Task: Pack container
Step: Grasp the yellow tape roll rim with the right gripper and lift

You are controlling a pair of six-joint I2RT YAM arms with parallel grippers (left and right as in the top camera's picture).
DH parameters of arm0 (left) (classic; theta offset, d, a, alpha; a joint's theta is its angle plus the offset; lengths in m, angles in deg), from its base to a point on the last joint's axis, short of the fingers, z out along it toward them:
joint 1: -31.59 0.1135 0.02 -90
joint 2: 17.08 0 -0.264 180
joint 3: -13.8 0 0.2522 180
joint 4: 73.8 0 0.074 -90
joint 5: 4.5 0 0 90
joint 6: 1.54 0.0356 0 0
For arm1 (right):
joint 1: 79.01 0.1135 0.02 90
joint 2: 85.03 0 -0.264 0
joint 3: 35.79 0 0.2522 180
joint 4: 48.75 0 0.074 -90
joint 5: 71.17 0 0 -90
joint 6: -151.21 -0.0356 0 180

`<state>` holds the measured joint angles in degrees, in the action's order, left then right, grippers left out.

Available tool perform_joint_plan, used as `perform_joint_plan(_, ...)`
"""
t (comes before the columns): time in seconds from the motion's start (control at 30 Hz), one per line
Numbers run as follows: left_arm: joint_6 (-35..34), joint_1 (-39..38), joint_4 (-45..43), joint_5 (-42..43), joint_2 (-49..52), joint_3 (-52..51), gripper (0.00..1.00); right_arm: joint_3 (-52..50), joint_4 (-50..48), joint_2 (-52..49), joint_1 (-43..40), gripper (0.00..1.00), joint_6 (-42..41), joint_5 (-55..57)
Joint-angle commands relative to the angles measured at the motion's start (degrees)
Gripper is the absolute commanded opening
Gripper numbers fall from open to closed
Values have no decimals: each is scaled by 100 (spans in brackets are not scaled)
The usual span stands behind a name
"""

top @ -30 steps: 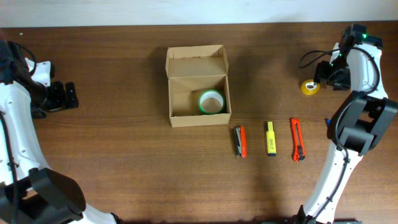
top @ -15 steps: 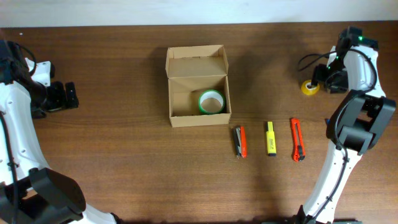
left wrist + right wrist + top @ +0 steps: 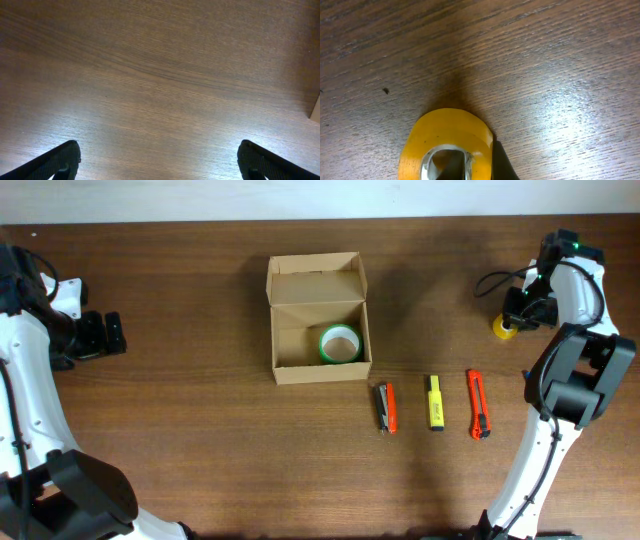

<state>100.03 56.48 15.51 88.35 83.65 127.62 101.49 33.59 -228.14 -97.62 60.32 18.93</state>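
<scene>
I am holding the left gripper (image 3: 160, 167) well above bare table (image 3: 160, 75), and its fingers (image 3: 62, 160) are standing wide apart, nothing between them. The container (image 3: 272, 330), a brown cardboard box with its flap lid up, is sitting well apart from those fingers, out ahead of their tips, with a green tape roll (image 3: 339, 344) lying inside it.

I am keeping the right gripper (image 3: 512, 318) right at the yellow tape roll (image 3: 502, 329). On the right wrist camera the roll (image 3: 447, 137) is filling the lower edge, lying flat on the wood, and the fingers themselves are showing there, closed on its rim. The container is lying well apart from them. A red cutter (image 3: 386, 407), a yellow marker (image 3: 435, 401) and an orange cutter (image 3: 479, 403) are lying in a row between box and right fingers.
</scene>
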Motion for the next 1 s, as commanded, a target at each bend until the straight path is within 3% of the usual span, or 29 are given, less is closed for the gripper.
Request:
perform_joint_plan(0.0,96,15,-13,81,-57,-4,100,-149,7,-170,35,4,-28,31)
perform_joint_plan(0.33,96,15,-13,81,-57,-4,100,66,225,66,223,4,66,55)
perform_joint_plan(0.8,96,15,-13,81,-57,-4,100,1880,1421,973,765,4,212,52)
perform_joint_plan(0.97,96,15,-13,81,-57,-4,100,2020,1552,1574,1097,4,278,50)
